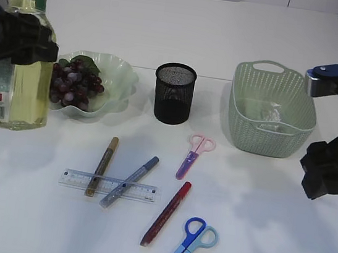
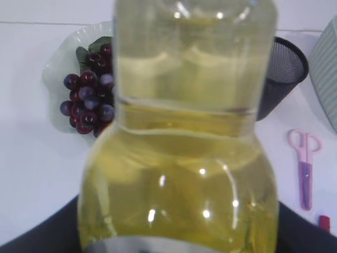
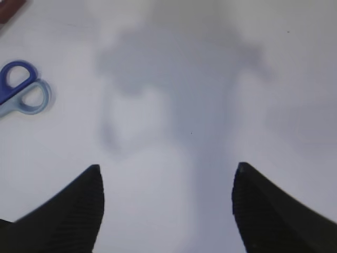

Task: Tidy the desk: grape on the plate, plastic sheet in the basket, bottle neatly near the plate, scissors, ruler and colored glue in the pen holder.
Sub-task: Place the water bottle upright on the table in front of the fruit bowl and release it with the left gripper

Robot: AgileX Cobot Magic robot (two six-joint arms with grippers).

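Note:
My left gripper (image 1: pixel 23 43) is shut on an upright bottle (image 1: pixel 13 90) of yellow liquid, whose base is off the table, left of the plate (image 1: pixel 122 77). The bottle (image 2: pixel 179 174) fills the left wrist view. Grapes (image 1: pixel 74 86) lie on the plate. A plastic sheet (image 1: pixel 272 115) lies in the green basket (image 1: pixel 267 136). On the table lie pink scissors (image 1: pixel 194 155), blue scissors (image 1: pixel 190 241), a clear ruler (image 1: pixel 138 191), and gold (image 1: pixel 103 164), silver (image 1: pixel 130 181) and red (image 1: pixel 167 212) glue pens. The black pen holder (image 1: pixel 173 96) looks empty. My right gripper (image 3: pixel 166 174) hangs open over bare table.
The right arm (image 1: pixel 333 154) hovers at the right edge, in front of the basket. The gold and silver pens lie across the ruler. Blue scissors (image 3: pixel 21 92) show at the left of the right wrist view.

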